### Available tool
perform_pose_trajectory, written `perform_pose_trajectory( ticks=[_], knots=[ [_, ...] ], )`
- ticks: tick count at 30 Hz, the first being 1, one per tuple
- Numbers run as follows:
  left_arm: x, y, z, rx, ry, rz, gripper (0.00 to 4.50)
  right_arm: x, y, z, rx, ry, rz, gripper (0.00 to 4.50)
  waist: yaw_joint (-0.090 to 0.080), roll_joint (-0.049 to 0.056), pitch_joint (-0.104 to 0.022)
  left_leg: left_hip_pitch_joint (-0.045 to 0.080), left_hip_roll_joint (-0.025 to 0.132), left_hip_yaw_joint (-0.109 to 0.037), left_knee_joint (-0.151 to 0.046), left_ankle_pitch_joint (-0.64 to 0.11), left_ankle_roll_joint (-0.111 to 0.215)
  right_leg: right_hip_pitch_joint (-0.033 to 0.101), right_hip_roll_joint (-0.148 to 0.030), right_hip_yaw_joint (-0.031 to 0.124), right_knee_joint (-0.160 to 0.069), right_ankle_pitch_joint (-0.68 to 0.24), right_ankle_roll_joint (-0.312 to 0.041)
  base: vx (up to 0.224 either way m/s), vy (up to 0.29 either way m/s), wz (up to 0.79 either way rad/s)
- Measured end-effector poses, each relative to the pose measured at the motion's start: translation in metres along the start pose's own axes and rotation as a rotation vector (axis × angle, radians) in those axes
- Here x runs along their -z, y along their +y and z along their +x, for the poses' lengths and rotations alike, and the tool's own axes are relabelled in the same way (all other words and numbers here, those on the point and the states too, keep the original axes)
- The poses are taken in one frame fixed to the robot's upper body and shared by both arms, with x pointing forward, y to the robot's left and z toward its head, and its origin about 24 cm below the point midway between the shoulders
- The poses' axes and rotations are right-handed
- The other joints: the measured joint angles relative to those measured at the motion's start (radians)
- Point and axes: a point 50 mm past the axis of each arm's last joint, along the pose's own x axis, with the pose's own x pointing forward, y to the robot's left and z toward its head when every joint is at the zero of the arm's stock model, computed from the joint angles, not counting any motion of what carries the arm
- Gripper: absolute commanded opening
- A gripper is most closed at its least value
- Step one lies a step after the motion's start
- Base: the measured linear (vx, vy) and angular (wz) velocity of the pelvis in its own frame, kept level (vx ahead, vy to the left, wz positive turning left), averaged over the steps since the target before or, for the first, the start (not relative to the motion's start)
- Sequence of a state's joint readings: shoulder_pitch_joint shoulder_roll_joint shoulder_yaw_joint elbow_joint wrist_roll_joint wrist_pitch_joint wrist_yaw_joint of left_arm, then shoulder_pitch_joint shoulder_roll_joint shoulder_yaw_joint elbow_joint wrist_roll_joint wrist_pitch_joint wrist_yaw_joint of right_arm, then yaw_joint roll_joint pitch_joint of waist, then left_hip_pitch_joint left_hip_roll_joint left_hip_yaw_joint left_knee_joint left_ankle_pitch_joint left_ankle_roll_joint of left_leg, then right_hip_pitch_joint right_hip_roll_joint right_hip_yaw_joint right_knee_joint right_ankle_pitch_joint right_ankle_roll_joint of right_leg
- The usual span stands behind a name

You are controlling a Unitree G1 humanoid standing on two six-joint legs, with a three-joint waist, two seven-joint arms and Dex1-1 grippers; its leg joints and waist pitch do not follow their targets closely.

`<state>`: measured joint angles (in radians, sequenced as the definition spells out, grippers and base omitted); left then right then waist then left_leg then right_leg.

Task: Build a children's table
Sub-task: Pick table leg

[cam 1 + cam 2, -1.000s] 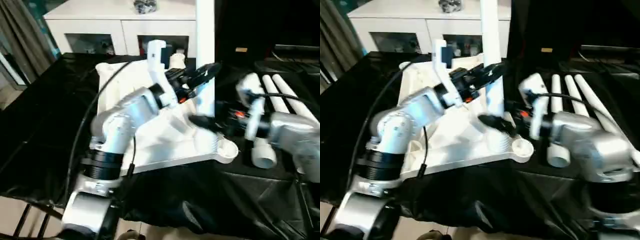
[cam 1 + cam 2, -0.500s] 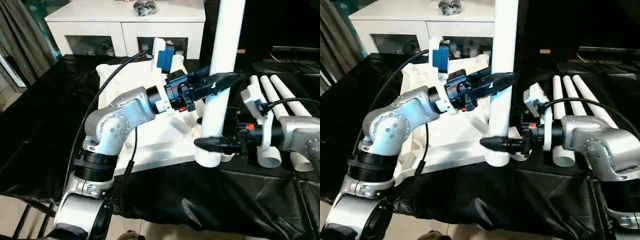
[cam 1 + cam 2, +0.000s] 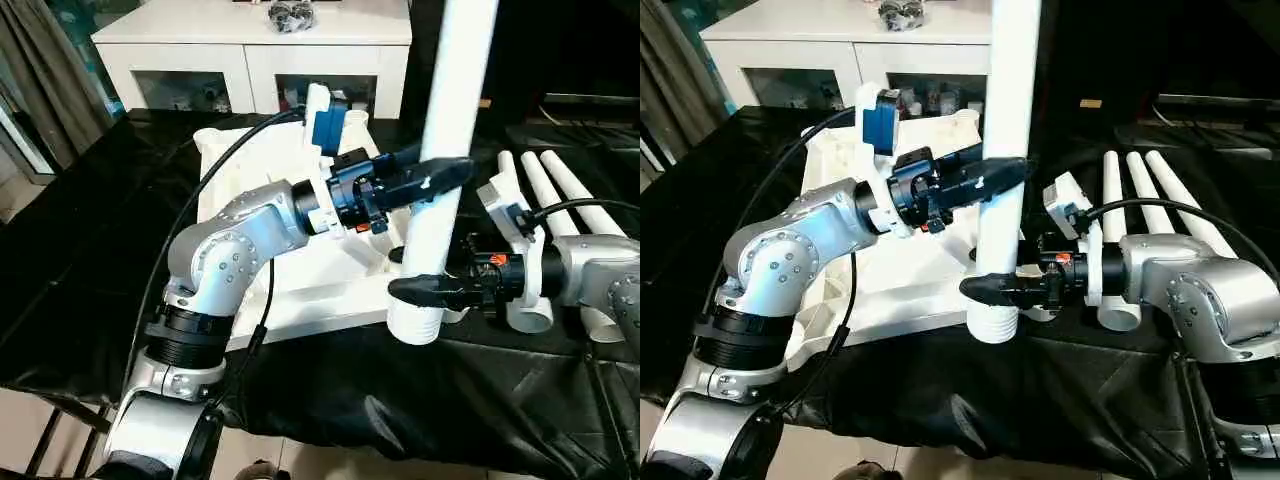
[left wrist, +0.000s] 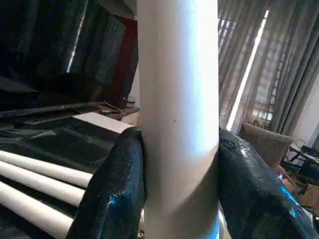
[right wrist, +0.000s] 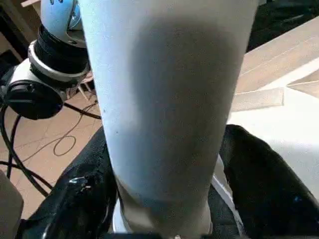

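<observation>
The white tabletop (image 3: 262, 165) lies underside up on the black cloth, with round sockets (image 3: 354, 121) at its corners. One white leg (image 3: 447, 120) stands upright just off the tabletop's near right corner. Its ribbed flared end (image 3: 414, 325) hangs above the cloth. My left gripper (image 3: 445, 172) is shut on the leg's middle, a black finger (image 4: 115, 191) on each side. Lower down, my right gripper (image 3: 418, 290) holds the same leg just above the flared end, its fingers (image 5: 82, 199) against both sides. Three more legs (image 3: 560, 185) lie side by side to the right.
A white cabinet (image 3: 250, 45) with glass doors stands behind the table. Grey curtains (image 3: 25, 70) hang at the far left. The black cloth (image 3: 90, 230) drapes over the table's front edge. A black cable (image 3: 185, 225) arcs over my left arm.
The camera view has shifted and steadied. My right gripper has come in around the leg's lower part and narrowed onto it. The left grip on the leg is unchanged.
</observation>
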<state>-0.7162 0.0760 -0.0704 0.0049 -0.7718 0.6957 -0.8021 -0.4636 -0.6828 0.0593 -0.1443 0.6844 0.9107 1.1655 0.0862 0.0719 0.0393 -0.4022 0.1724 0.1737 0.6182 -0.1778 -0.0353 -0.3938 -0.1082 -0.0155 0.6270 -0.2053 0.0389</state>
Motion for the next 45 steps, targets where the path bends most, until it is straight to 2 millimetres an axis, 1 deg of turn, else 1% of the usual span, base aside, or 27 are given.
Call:
perform_pose_trajectory(
  ticks=[7, 9, 10, 11, 15, 19, 20, 22, 25, 26, 32, 40, 41, 43, 45],
  knots=[
    [0.001, 0.0, 0.001, -0.001, -0.002, -0.002, 1.82, 0.006, 0.002, 0.003, -0.026, 0.007, 0.019, 2.25, 0.0, 0.0, 0.0, 0.0, 0.0, 0.0, 0.0, 0.0, 0.0, 0.0, 0.0, 0.0, 0.0, 0.0, 0.0, 0.0, 0.0, 0.0],
    [0.001, 0.0, 0.002, 0.0, -0.001, -0.003, 1.82, 0.007, 0.001, 0.004, -0.014, 0.01, 0.009, 2.62, -0.001, 0.0, 0.0, 0.0, 0.0, 0.0, 0.0, 0.0, 0.0, 0.0, 0.0, 0.0, 0.0, 0.0, 0.0, 0.0, 0.0, 0.0],
    [0.001, 0.0, 0.002, 0.0, 0.0, -0.002, 1.82, 0.007, 0.001, 0.004, -0.009, 0.013, 0.004, 2.62, -0.002, 0.0, 0.0, 0.0, 0.0, 0.0, 0.0, 0.0, 0.0, 0.0, 0.0, 0.0, 0.0, 0.0, 0.0, 0.0, 0.0, 0.0],
    [0.001, 0.0, 0.002, 0.0, 0.0, -0.002, 1.82, 0.008, 0.0, 0.005, -0.004, 0.018, 0.005, 2.73, -0.001, 0.0, 0.0, 0.0, 0.0, 0.0, 0.0, 0.0, 0.0, 0.0, 0.0, 0.0, 0.0, 0.0, 0.0, 0.0, 0.0, 0.0],
    [0.001, 0.0, 0.002, 0.002, 0.0, -0.002, 1.82, 0.009, -0.001, 0.006, 0.003, 0.019, 0.009, 2.89, 0.0, -0.001, 0.0, 0.0, 0.0, 0.0, 0.0, 0.0, 0.0, 0.0, 0.0, 0.0, 0.0, 0.0, 0.0, 0.0, 0.0, 0.0],
    [0.002, -0.001, 0.002, 0.003, 0.0, -0.002, 1.82, 0.009, -0.001, 0.006, 0.002, 0.016, 0.011, 2.89, 0.0, -0.001, 0.0, 0.0, 0.0, 0.0, 0.0, 0.0, 0.0, 0.0, 0.0, 0.0, 0.0, 0.0, 0.0, 0.0, 0.0, 0.0],
    [0.002, -0.001, 0.002, 0.003, 0.001, -0.002, 1.82, 0.009, -0.001, 0.006, 0.001, 0.016, 0.011, 2.71, 0.0, -0.001, 0.0, 0.0, 0.0, 0.0, 0.0, 0.0, 0.0, 0.0, 0.0, 0.0, 0.0, 0.0, 0.0, 0.0, 0.0, 0.0],
    [0.002, -0.001, 0.002, 0.004, 0.001, -0.002, 1.82, 0.009, 0.0, 0.006, 0.0, 0.015, 0.012, 2.53, 0.0, -0.001, 0.0, 0.0, 0.0, 0.0, 0.0, 0.0, 0.0, 0.0, 0.0, 0.0, 0.0, 0.0, 0.0, 0.0, 0.0, 0.0],
    [0.002, -0.001, 0.001, 0.001, 0.001, 0.0, 1.82, 0.009, 0.0, 0.008, -0.014, 0.005, 0.015, 2.48, -0.001, 0.0, 0.0, 0.0, 0.0, 0.0, 0.0, 0.0, 0.0, 0.0, 0.0, 0.0, 0.0, 0.0, 0.0, 0.0, 0.0, 0.0],
    [0.002, -0.001, 0.001, 0.002, 0.001, 0.0, 1.82, 0.009, 0.0, 0.009, -0.017, 0.003, 0.017, 2.15, 0.0, -0.001, 0.0, 0.0, 0.0, 0.0, 0.0, 0.0, 0.0, 0.0, 0.0, 0.0, 0.0, 0.0, 0.0, 0.0, 0.0, 0.0],
    [0.001, 0.0, 0.001, -0.002, -0.001, -0.001, 1.82, 0.008, 0.002, 0.01, -0.026, -0.001, 0.012, 1.98, 0.0, -0.001, 0.0, 0.0, 0.0, 0.0, 0.0, 0.0, 0.0, 0.0, 0.0, 0.0, 0.0, 0.0, 0.0, 0.0, 0.0, 0.0],
    [0.001, 0.0, 0.0, -0.003, -0.001, -0.002, 1.82, 0.008, 0.002, 0.01, -0.025, -0.001, 0.012, 1.96, 0.0, 0.0, 0.0, 0.0, 0.0, 0.0, 0.0, 0.0, 0.0, 0.0, 0.0, 0.0, 0.0, 0.0, 0.0, 0.0, 0.0, 0.0],
    [0.002, 0.0, 0.0, -0.009, 0.0, -0.01, 2.17, 0.009, 0.002, 0.01, -0.022, -0.003, 0.014, 1.96, 0.0, 0.0, 0.0, 0.0, 0.0, 0.0, 0.0, 0.0, 0.0, 0.0, 0.0, 0.0, -0.001, 0.0, 0.0, 0.0, 0.0, 0.0],
    [0.002, 0.001, 0.0, -0.014, 0.001, -0.025, 2.52, 0.01, 0.002, 0.011, -0.021, -0.008, 0.019, 1.96, 0.0, 0.0, 0.0, 0.0, 0.0, 0.0, 0.0, 0.0, 0.0, 0.0, 0.0, 0.0, -0.001, 0.0, 0.0, 0.0, 0.0, 0.0],
    [0.001, 0.0, 0.0, -0.008, -0.011, -0.036, 2.52, 0.01, 0.002, 0.011, -0.015, -0.017, 0.019, 1.95, -0.001, 0.002, 0.0, 0.0, 0.0, 0.0, 0.0, 0.0, 0.0, 0.0, 0.0, 0.0, -0.001, 0.0, 0.0, 0.0, 0.0, 0.0]
  ],
)
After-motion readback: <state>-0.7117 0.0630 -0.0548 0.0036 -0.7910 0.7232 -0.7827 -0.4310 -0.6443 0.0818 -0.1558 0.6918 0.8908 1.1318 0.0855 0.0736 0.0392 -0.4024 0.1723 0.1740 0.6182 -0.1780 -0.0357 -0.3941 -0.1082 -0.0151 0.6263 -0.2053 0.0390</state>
